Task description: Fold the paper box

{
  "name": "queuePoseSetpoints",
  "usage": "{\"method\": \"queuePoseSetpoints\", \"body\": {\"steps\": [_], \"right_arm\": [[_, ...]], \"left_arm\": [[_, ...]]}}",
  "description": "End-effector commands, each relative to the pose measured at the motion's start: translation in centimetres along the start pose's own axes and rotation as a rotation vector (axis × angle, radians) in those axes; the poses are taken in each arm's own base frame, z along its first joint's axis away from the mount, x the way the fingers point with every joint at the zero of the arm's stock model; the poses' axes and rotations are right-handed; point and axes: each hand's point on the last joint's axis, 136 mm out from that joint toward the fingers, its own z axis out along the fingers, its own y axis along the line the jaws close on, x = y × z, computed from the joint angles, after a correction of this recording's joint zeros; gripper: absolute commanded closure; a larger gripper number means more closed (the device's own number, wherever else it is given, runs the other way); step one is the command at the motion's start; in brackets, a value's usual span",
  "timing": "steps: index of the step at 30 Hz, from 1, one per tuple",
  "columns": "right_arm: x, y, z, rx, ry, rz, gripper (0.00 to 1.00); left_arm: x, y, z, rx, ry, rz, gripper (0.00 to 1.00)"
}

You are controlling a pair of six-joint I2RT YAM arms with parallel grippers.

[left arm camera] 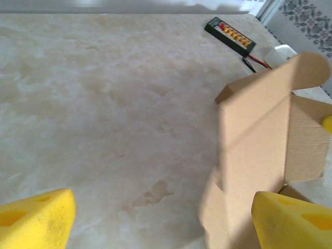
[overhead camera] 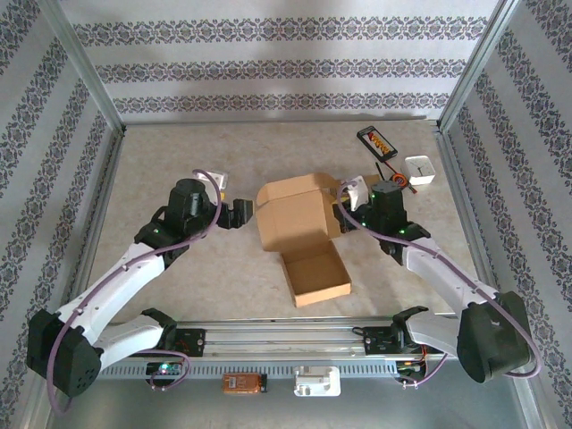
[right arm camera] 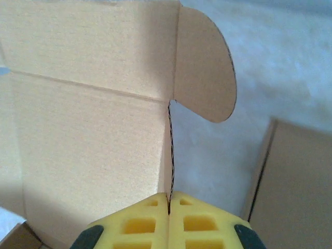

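The brown cardboard paper box [overhead camera: 299, 219] lies mid-table, half formed, with its lid panels raised and an open tray part [overhead camera: 317, 275] toward the near edge. My right gripper [overhead camera: 344, 212] is at the box's right side. In the right wrist view its yellow pads [right arm camera: 135, 223] are pressed together, and the right gripper [right arm camera: 169, 199] is shut on the thin edge of an upright panel [right arm camera: 88, 104] below a rounded flap [right arm camera: 205, 62]. My left gripper [overhead camera: 243, 213] stands open just left of the box. In the left wrist view the left gripper [left arm camera: 166, 218] holds nothing, and the box [left arm camera: 259, 150] rises by its right finger.
A black charger board [overhead camera: 379, 141] with yellow connectors and a small white clock [overhead camera: 420, 170] lie at the back right. Metal frame posts and patterned walls close in the table. A rail [overhead camera: 286, 340] runs along the near edge between the arm bases.
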Motion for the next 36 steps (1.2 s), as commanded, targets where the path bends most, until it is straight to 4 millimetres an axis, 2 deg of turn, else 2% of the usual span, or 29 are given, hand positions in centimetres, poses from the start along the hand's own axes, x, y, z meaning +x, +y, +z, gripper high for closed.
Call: {"method": "queuePoseSetpoints", "body": {"steps": [1, 6, 11, 13, 18, 20, 23, 26, 30, 36], "right_arm": [[-4.2, 1.6, -0.4, -0.049, -0.128, -0.262, 1.00], [-5.6, 2.9, -0.2, -0.081, -0.172, -0.303, 1.00], [-5.9, 3.4, 0.0, -0.076, -0.174, -0.289, 1.00], [-6.0, 3.4, 0.0, -0.076, -0.176, -0.282, 1.00], [-6.0, 3.9, 0.2, -0.093, -0.172, -0.276, 1.00], [-6.0, 3.8, 0.2, -0.089, -0.170, -0.277, 1.00], [-5.8, 3.5, 0.4, -0.071, -0.161, -0.277, 1.00], [-5.7, 3.3, 0.6, -0.063, -0.153, -0.266, 1.00], [-5.9, 3.0, 0.9, -0.050, -0.148, -0.233, 1.00], [-6.6, 3.5, 0.8, -0.038, -0.161, -0.217, 1.00]], "left_arm": [[-0.4, -0.1, -0.7, 0.044, 0.009, -0.029, 0.11], [0.9, -1.1, -0.3, 0.128, 0.039, 0.007, 0.09], [1.4, -4.7, -0.6, 0.369, 0.027, -0.017, 0.08], [1.6, -5.4, -0.4, 0.417, 0.038, -0.062, 0.08], [3.1, -1.8, 1.6, 0.206, 0.105, -0.135, 0.10], [3.6, -1.3, 1.9, 0.181, 0.128, -0.131, 0.11], [4.0, -2.7, 2.1, 0.272, 0.166, -0.139, 0.17], [4.4, -3.8, 2.4, 0.337, 0.213, -0.150, 0.29], [4.9, -3.8, 2.8, 0.334, 0.258, -0.180, 0.42], [4.1, -3.4, 2.6, 0.259, 0.267, -0.176, 0.64]]}}
